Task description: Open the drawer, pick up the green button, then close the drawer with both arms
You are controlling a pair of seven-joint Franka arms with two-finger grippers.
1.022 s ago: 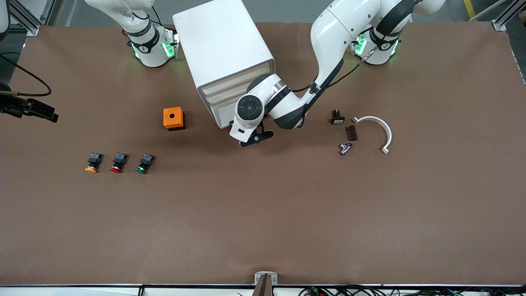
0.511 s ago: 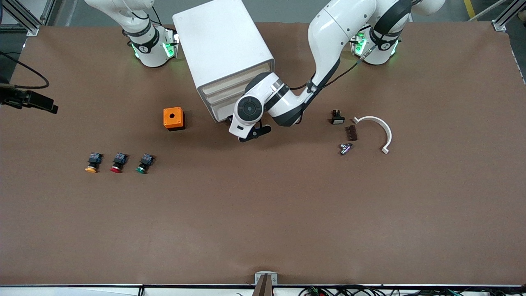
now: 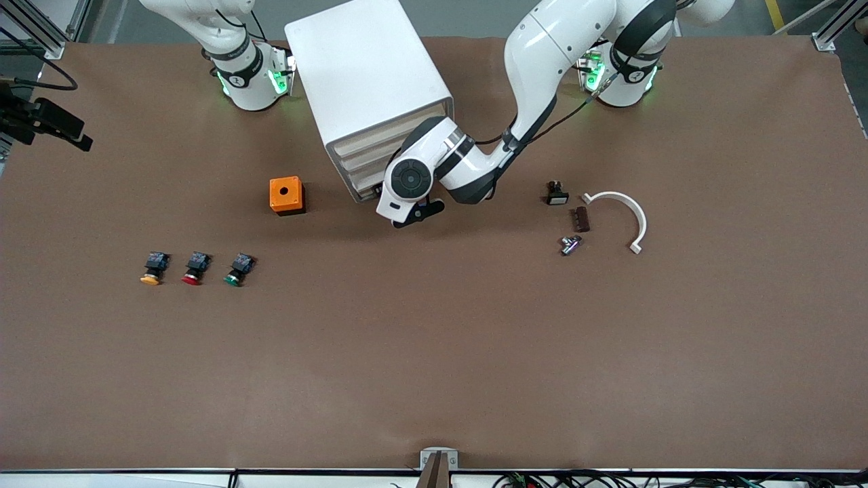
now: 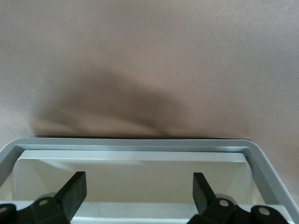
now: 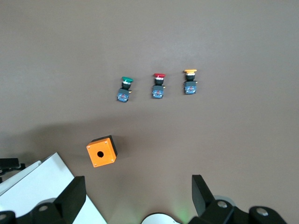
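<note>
The white cabinet stands between the arms' bases, its drawer fronts facing the front camera. My left gripper is at the lowest drawer, mostly hidden under its own wrist. In the left wrist view the gripper is open, with its fingers at the closed cream drawer fronts, framed by the cabinet's grey rim. The green button lies on the table, also in the right wrist view. My right gripper is open and empty, high over the table near its base.
A red button and a yellow button lie beside the green one. An orange box sits beside the cabinet. Small parts and a white curved piece lie toward the left arm's end.
My left hand has moved in toward the cabinet front. A black part with a cable at the right arm's end of the front view has moved away from the front camera.
</note>
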